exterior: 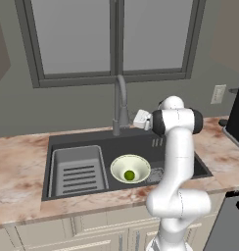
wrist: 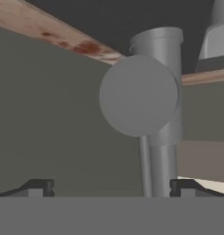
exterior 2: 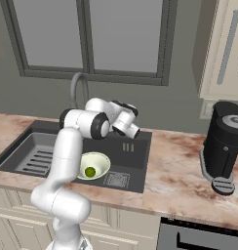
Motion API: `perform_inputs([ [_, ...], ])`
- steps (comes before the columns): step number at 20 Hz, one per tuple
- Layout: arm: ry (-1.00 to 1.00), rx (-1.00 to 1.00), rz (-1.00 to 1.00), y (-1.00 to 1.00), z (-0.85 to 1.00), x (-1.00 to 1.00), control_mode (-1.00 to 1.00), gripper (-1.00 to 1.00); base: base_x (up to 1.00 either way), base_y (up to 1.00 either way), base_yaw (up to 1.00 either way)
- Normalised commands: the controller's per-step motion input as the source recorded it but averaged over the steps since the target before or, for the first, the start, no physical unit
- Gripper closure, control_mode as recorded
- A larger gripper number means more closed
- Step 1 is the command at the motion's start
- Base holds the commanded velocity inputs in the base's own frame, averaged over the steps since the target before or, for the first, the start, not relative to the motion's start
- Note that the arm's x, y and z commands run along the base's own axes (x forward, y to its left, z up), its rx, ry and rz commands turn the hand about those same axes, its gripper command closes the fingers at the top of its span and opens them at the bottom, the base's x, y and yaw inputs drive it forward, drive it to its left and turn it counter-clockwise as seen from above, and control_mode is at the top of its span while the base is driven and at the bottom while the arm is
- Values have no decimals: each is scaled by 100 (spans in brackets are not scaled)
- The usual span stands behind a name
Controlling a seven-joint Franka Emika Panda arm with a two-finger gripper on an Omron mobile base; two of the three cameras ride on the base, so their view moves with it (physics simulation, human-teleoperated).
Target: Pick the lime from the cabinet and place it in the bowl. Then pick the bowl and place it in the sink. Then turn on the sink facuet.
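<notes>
The pale bowl point(exterior: 139, 164) point(exterior 2: 102, 161) sits inside the dark sink point(exterior: 82, 140) point(exterior 2: 139, 156), right of its ribbed tray insert point(exterior: 77, 172) point(exterior 2: 38, 157). The green lime point(exterior: 129, 175) point(exterior 2: 90, 171) lies in the bowl. Behind the basin rises the gooseneck sink faucet point(exterior: 120, 100) point(exterior 2: 78, 87). My gripper point(exterior: 136, 119) point(wrist: 111, 188) is open at the faucet's base, just right of it, holding nothing. In the hand view the faucet's round grey knob point(wrist: 139, 96) and its post point(wrist: 162, 165) stand close ahead between the fingertips point(wrist: 40, 187). The cream cabinet point(exterior 2: 223, 49) hangs at the upper right.
A black coffee machine point(exterior 2: 222, 146) point(exterior: 237, 117) stands on the marble counter point(exterior: 18, 166) point(exterior 2: 174, 171) right of the sink. A window point(exterior: 114, 37) is behind the faucet. Low cream cupboards point(exterior: 97, 230) run under the counter. My arm point(exterior: 178, 162) leans over the sink's right half.
</notes>
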Motion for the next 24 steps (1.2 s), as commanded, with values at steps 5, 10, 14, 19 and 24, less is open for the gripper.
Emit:
perform_inputs([
  [5,0,0,0,14,0,0,-100,-100,0,0,0],
  [10,0,1,1,3,0,0,-100,-100,0,0,0],
  [14,0,0,0,0,0,14,-100,-100,0,0,0],
  [19,0,0,0,0,0,37,-100,-100,0,0,0],
  [24,0,0,0,5,0,29,-100,-100,0,0,0],
])
